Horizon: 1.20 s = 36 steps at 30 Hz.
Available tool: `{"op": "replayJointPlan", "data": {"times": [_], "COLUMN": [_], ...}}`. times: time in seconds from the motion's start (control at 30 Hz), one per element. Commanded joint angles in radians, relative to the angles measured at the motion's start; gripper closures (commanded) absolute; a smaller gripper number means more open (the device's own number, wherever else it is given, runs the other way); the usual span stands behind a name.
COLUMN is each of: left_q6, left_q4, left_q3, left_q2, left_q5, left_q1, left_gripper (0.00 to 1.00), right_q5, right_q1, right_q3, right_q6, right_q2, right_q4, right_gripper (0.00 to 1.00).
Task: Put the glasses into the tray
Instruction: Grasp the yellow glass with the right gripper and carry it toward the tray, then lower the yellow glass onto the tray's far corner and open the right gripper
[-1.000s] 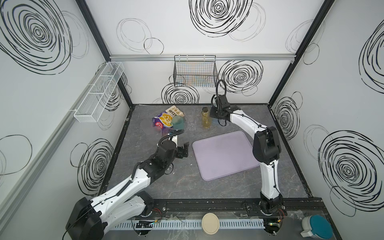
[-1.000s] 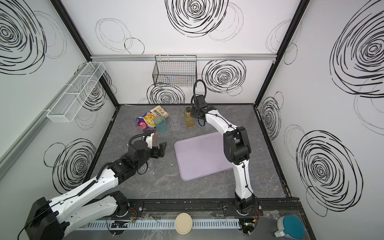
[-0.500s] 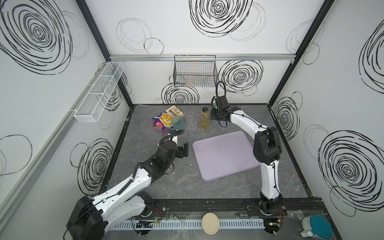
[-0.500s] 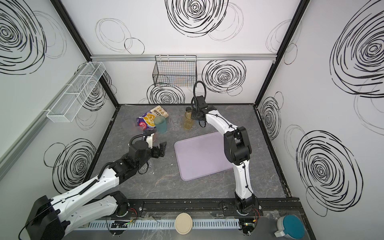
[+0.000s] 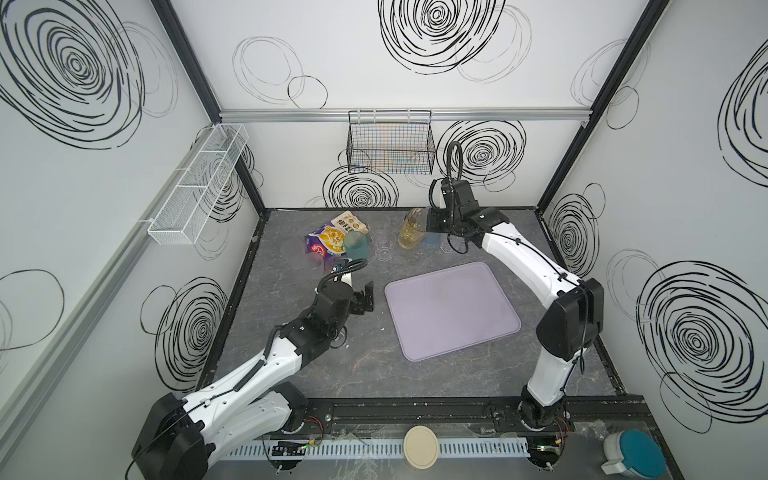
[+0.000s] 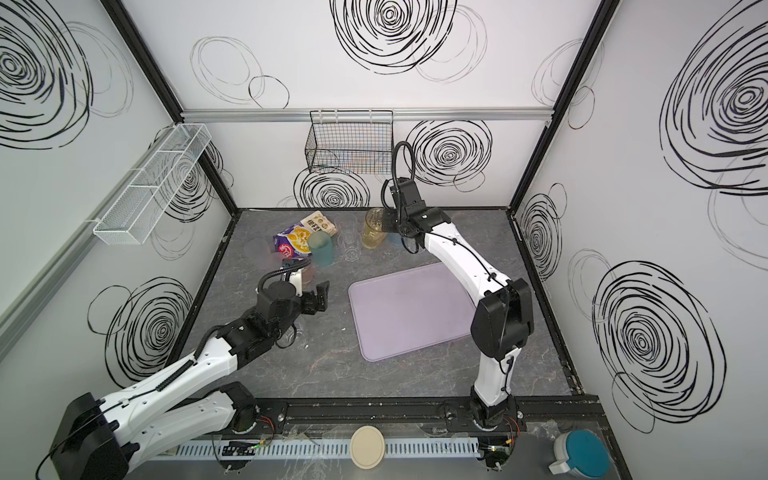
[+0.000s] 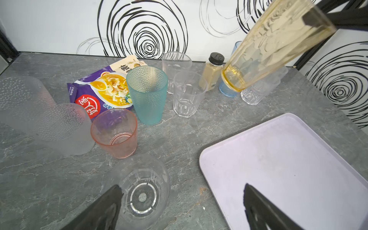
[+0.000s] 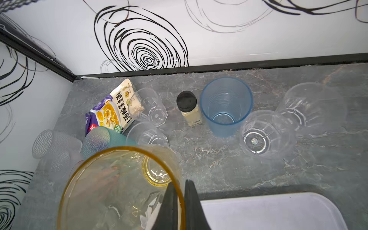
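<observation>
My right gripper [image 8: 180, 182] is shut on the rim of the tall amber glass [image 8: 119, 189], one finger inside and one outside. The amber glass [image 5: 411, 230] hangs tilted above the table's back, just behind the lavender tray [image 5: 453, 309], which holds nothing. My left gripper [image 7: 182, 186] stands open well above the table at the tray's left edge. A short clear glass [image 7: 142, 191] stands on the table below it. Teal [image 7: 147, 95], pink [image 7: 115, 133], frosted [image 7: 65, 127], blue [image 8: 226, 105] and several clear glasses [image 7: 188, 95] stand along the back.
A purple snack packet [image 7: 101, 93] and a small black-capped jar [image 8: 189, 108] sit among the glasses. A black wire basket [image 5: 390, 145] hangs on the back wall and a white mesh shelf [image 5: 199, 183] on the left wall.
The right gripper has shut on the amber glass's rim, and the glass now hangs tilted off the table. The left arm has barely moved.
</observation>
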Motion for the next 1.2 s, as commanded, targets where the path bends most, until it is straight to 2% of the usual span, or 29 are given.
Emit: {"op": "replayJointPlan", "data": {"times": [0.0, 0.13, 0.53, 0.8, 1.07, 1.17], "left_q6": [-0.031, -0.065, -0.066, -0.065, -0.065, -0.069], "left_q4": [0.006, 0.019, 0.024, 0.024, 0.041, 0.050], "left_q3": [0.004, -0.019, -0.038, -0.042, -0.041, -0.042], "left_q2": [-0.014, -0.012, -0.017, -0.016, 0.001, 0.006], "left_q5": [-0.049, -0.052, -0.076, -0.081, -0.075, -0.066], "left_q1": [-0.020, -0.032, -0.018, -0.019, -0.017, -0.016], "left_gripper": [0.02, 0.02, 0.03, 0.03, 0.03, 0.03], "right_q5": [0.022, 0.038, 0.085, 0.163, 0.281, 0.284], "right_q1": [0.040, 0.097, 0.206, 0.184, 0.157, 0.141], "right_q3": [-0.083, -0.146, -0.094, -0.009, 0.020, 0.008], "right_q6": [-0.045, -0.075, -0.057, -0.034, 0.000, 0.007], "right_q2": [-0.045, -0.046, 0.142, 0.237, 0.237, 0.233], "right_q4": [-0.098, -0.129, -0.125, -0.139, -0.150, -0.144], "right_gripper": [1.00, 1.00, 1.00, 1.00, 1.00, 1.00]}}
